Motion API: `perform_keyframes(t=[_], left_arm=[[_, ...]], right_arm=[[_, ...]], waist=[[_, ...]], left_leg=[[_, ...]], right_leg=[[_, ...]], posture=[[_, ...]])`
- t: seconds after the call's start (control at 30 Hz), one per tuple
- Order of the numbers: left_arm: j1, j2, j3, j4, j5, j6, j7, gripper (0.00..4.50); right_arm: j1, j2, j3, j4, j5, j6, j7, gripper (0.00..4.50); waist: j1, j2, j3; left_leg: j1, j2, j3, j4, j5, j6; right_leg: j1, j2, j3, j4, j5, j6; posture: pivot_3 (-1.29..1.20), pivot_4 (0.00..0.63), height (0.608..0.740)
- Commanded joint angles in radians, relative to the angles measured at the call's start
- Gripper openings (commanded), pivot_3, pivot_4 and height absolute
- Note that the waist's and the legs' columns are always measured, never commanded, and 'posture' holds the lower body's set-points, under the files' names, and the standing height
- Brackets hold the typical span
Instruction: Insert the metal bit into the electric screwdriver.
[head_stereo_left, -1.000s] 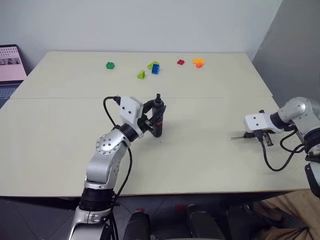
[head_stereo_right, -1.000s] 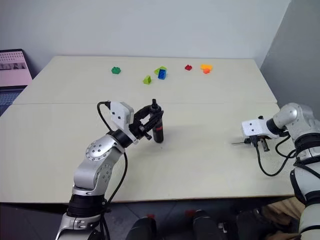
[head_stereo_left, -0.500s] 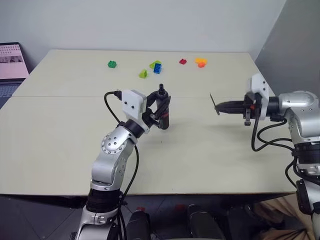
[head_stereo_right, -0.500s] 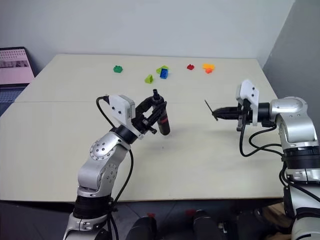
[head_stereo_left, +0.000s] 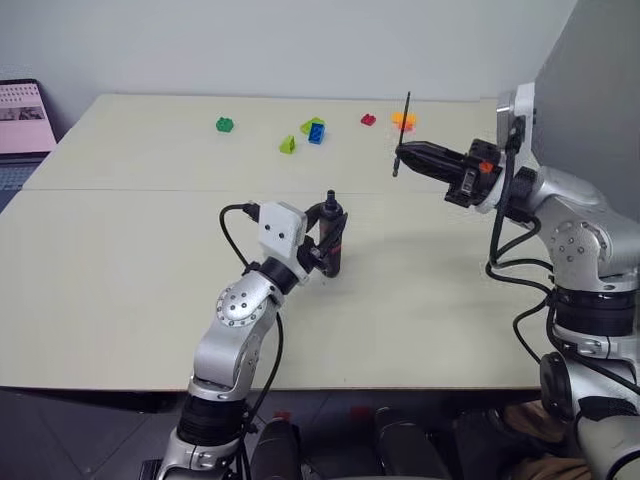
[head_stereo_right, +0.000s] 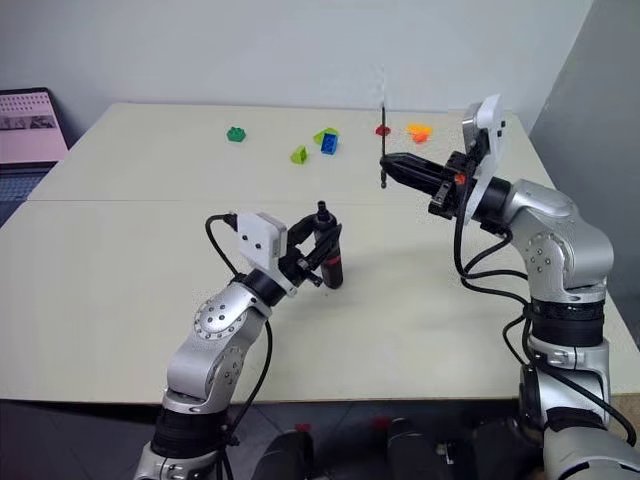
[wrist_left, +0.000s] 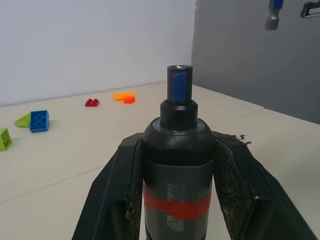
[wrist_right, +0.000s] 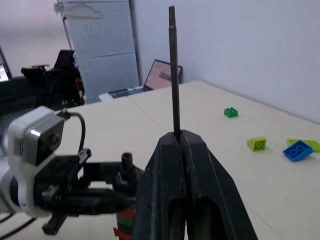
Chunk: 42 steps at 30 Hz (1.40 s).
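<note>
The electric screwdriver (head_stereo_left: 333, 243), black with a red band, stands upright over the middle of the table (head_stereo_left: 120, 260), tip up. My left gripper (head_stereo_left: 328, 238) is shut on its body, one finger on each side in the left wrist view (wrist_left: 178, 165). The metal bit (head_stereo_left: 404, 125) is a thin dark rod held nearly upright, with my right gripper (head_stereo_left: 400, 153) shut on its lower part. That gripper hangs in the air to the right of the screwdriver, higher and farther back. The right wrist view shows the bit (wrist_right: 173, 70) rising from the closed fingertips.
Toy bricks lie along the far side of the table: green (head_stereo_left: 224, 125), lime (head_stereo_left: 287, 146), blue (head_stereo_left: 316, 134), red (head_stereo_left: 368, 119) and orange (head_stereo_left: 402, 121). A laptop (head_stereo_left: 22, 110) sits off the far left edge. A grey wall stands at the right.
My right arm has lifted off the table at the right and swung left. Its wrist turned, bringing the bit from level to upright. The left gripper keeps hold of the screwdriver, almost in place.
</note>
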Motion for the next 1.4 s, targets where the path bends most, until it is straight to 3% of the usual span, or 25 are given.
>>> perform_keyframes(t=[0.03,0.5,1.4], left_arm=[[-0.008,-0.015,0.002,-0.027,0.009,-0.027,0.021,1.61],[0.01,-0.034,-0.026,-0.034,0.047,-0.034,0.057,1.61],[-0.005,-0.021,-0.021,-0.012,0.052,-0.035,0.045,1.61]], right_arm=[[-0.027,0.011,-0.007,-0.042,0.033,-0.014,-0.026,0.0],[-0.037,0.144,0.134,-0.104,-0.061,-0.09,-0.181,0.0],[0.002,0.193,0.207,-0.167,-0.063,-0.027,-0.252,0.0]], waist=[[0.0,0.0,0.0],[0.0,0.0,0.0],[0.0,0.0,0.0]], left_leg=[[0.0,0.0,0.0,0.0,0.0,0.0],[-0.001,0.0,-0.001,-0.001,0.0,0.0],[-0.001,0.0,-0.001,-0.005,0.0,0.0]], right_leg=[[0.0,0.0,0.0,0.0,0.0,0.0],[-0.001,0.0,-0.001,-0.001,-0.002,0.004],[-0.003,0.0,-0.001,-0.002,-0.002,0.004]], posture=[[0.0,0.15,0.74],[0.0,0.15,0.74],[0.0,0.15,0.74]])
